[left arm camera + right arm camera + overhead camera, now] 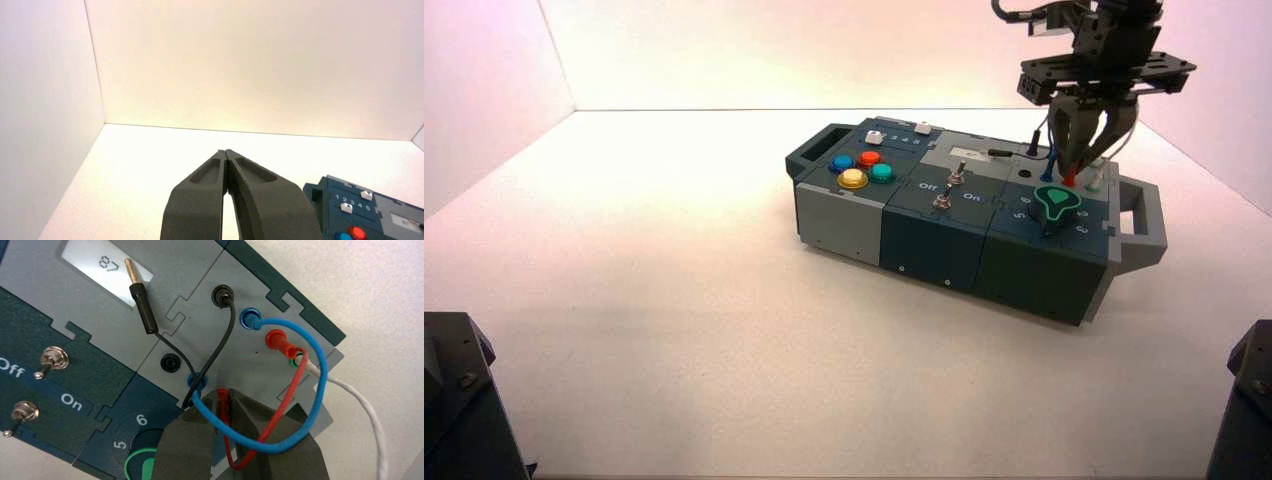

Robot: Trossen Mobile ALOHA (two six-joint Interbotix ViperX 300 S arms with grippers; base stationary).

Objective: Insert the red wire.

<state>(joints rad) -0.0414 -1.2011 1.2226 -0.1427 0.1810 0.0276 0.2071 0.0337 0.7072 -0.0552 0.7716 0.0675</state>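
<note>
— White walls close in a pale table (674, 330), and the box (944, 235) sits on it toward the robot's right. Where's the work happening?

— At the box's right end, over the wire panel. The right pincer (1084, 165) hangs there, tips down, beside the green knob (1056, 205). The right wrist view shows it closed on the red wire (226, 412): the red plug stands pinched between its fingers.

— And the wire's other end?

— Already seated in a red socket (274, 339) farther back; the cable loops down and round into the grip. A blue wire (305, 405) arcs across in front, both ends in blue sockets, and a black plug (144, 307) lies loose on the grey panel by the display (107, 262).

— So which step is this?

— I'd say the plug is grasped and being carried or pressed toward its socket; the fingers hide the tip, so I can't tell whether it's in.

— Next move?

— Probably a straight downward push, plug kept upright and clear of the blue loop, then a release.

— The left arm?

— Parked well off to the left; the left pincer (227, 154) is closed on nothing.
</note>
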